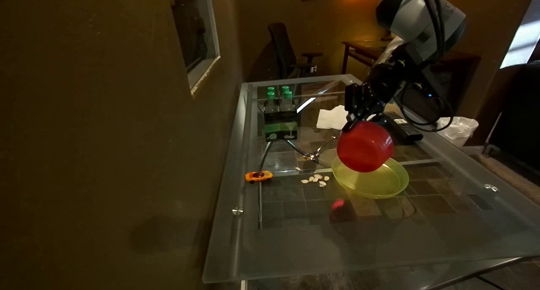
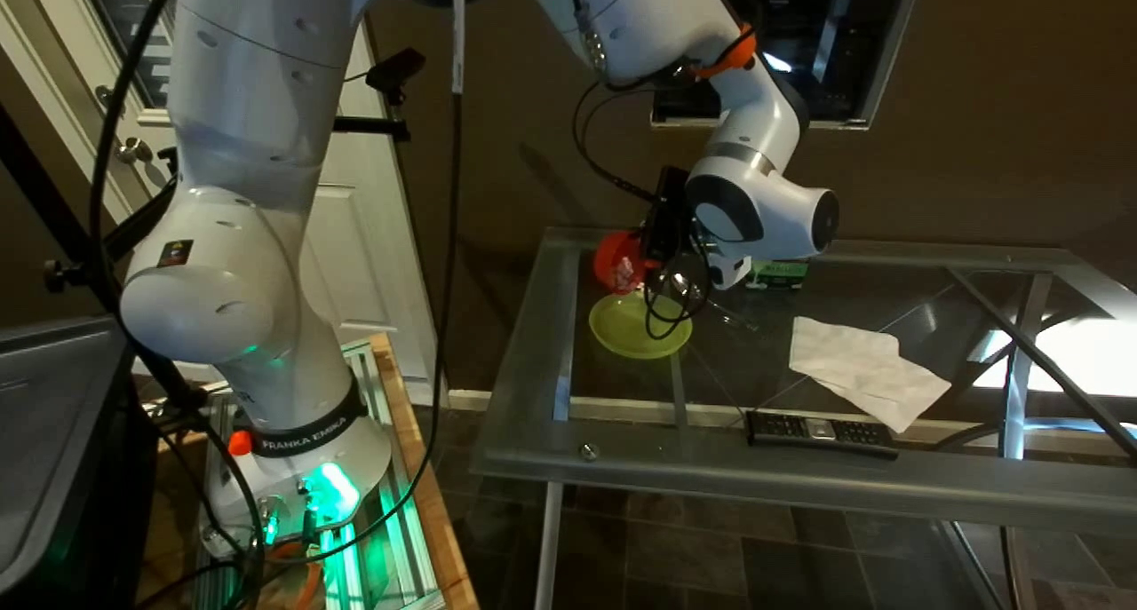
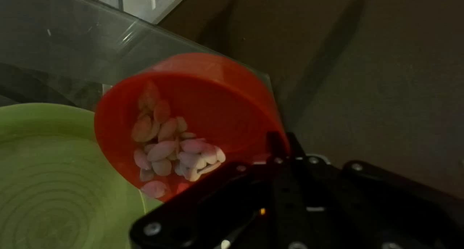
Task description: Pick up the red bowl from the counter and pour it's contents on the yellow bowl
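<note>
My gripper (image 3: pixel 284 144) is shut on the rim of the red bowl (image 3: pixel 214 107), one finger inside and one outside. The red bowl is tilted in the air over the yellow bowl, as both exterior views show (image 1: pixel 365 148) (image 2: pixel 616 262). The contents (image 3: pixel 177 147), pale bits, lie gathered at the low side of the red bowl in the wrist view. The yellow bowl (image 1: pixel 382 184) stands on the glass counter (image 1: pixel 295 247); the part seen in the wrist view (image 3: pixel 50 194) holds no bits. Several loose pale bits (image 1: pixel 316 178) lie on the glass beside it.
An orange toy car (image 1: pixel 259 176) sits near the wall-side edge. A green bottle carrier (image 1: pixel 281 119) stands farther along the counter. White paper (image 2: pixel 862 370) and a black remote (image 2: pixel 822 432) lie on the glass. A brown wall (image 1: pixel 126 155) runs along one long side.
</note>
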Controlling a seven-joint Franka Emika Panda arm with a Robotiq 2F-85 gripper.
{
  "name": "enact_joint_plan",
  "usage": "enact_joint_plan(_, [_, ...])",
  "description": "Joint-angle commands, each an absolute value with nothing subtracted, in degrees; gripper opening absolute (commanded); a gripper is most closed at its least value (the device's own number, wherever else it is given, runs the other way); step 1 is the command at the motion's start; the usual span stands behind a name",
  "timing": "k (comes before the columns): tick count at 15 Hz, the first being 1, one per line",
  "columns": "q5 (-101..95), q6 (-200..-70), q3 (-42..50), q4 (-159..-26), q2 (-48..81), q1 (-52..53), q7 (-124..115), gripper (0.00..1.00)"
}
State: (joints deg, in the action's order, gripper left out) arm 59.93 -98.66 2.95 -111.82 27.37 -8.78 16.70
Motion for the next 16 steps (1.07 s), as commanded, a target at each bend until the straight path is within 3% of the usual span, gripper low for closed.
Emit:
enact_joint_plan(1, [64.05,-94.62,3.00,-109.05,30.91,-10.93,17.65,0.01])
enact_joint_plan(16, [72.23,-79.13,4.67,-103.19,40.38,-16.27,16.34,0.01])
